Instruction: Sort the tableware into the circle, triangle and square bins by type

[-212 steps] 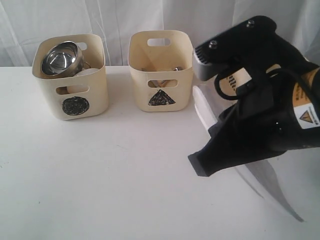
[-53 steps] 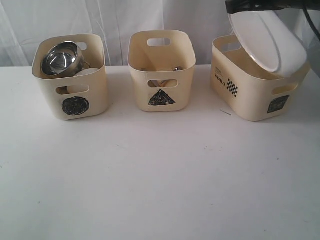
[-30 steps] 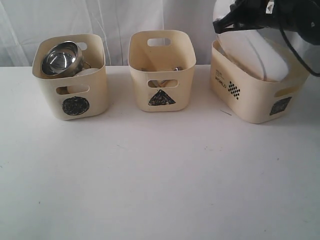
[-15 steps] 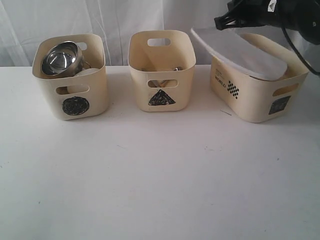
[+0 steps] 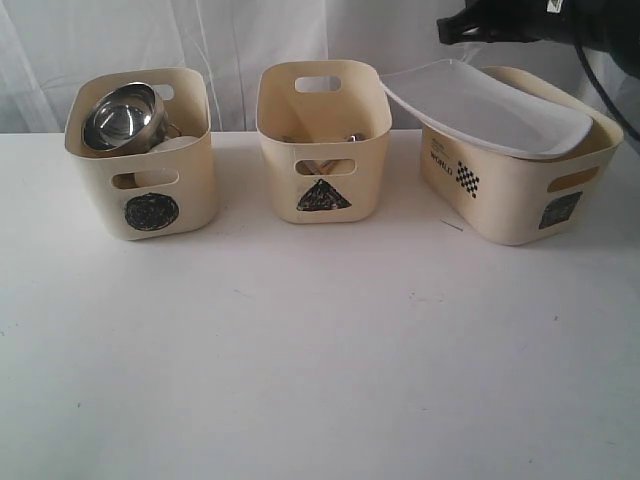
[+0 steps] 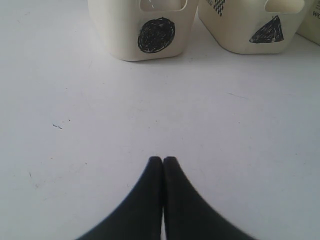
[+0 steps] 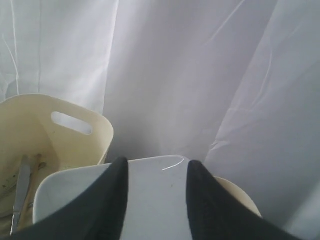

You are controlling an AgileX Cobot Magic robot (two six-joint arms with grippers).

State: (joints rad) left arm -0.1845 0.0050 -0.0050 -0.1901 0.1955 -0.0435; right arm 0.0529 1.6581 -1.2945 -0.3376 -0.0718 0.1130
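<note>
The plate [image 5: 490, 105] is laid across the square bin [image 5: 505, 205]; the right pincer [image 7: 156, 172] is held released above it, the left pincer [image 6: 163, 160] clenched empty.

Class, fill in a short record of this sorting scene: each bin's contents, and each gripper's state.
Circle bin: steel bowl on top, other contents unclear
Triangle bin: cutlery inside
Square bin: white plate lying tilted across its rim
Left gripper: shut, empty, over the table
Right gripper: open, above the plate

White table [image 5: 300, 350] carrying cream plastic triangle-marked bin [image 5: 322, 120], matching circle-marked bin [image 5: 190, 170] to its left, square-marked bin [image 5: 500, 205] to its right.
</note>
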